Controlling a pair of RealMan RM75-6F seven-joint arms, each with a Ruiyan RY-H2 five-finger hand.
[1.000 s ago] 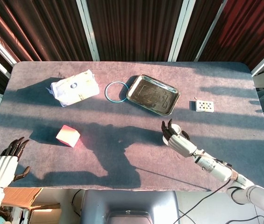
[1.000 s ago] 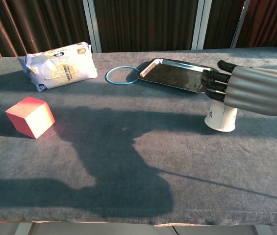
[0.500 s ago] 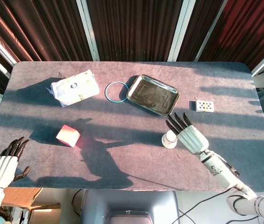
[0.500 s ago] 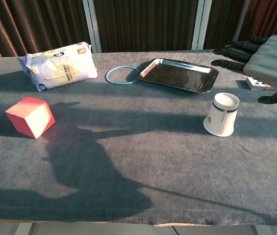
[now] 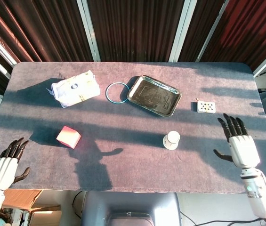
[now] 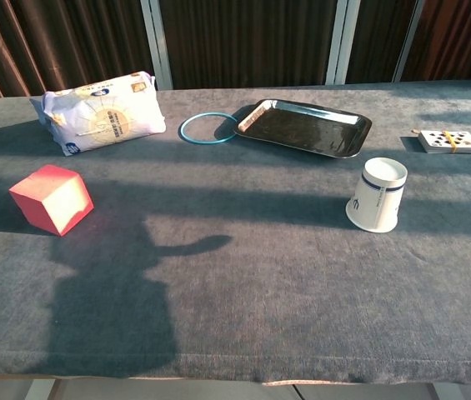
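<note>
An upside-down white paper cup [image 5: 172,140] [image 6: 378,194] stands alone on the grey table [image 5: 133,160], near its middle right. My right hand [image 5: 237,143] hovers over the table's right front part, well to the right of the cup, fingers spread and holding nothing. My left hand [image 5: 4,165] hangs at the table's front left corner, over the table top, fingers apart and empty. The chest view shows neither hand.
A metal tray [image 5: 154,95] [image 6: 303,127] lies at the back centre with a blue ring [image 5: 117,92] [image 6: 207,128] beside it. A white packet [image 5: 76,88] [image 6: 100,112] lies at the back left, a red cube [image 5: 68,137] [image 6: 52,198] front left, a small dotted card box [image 5: 206,107] [image 6: 448,141] at the right.
My right hand let go of the white cup, opened, and drew back to the right and toward the front edge, leaving the chest view. The cup stays standing. The left hand has not moved.
</note>
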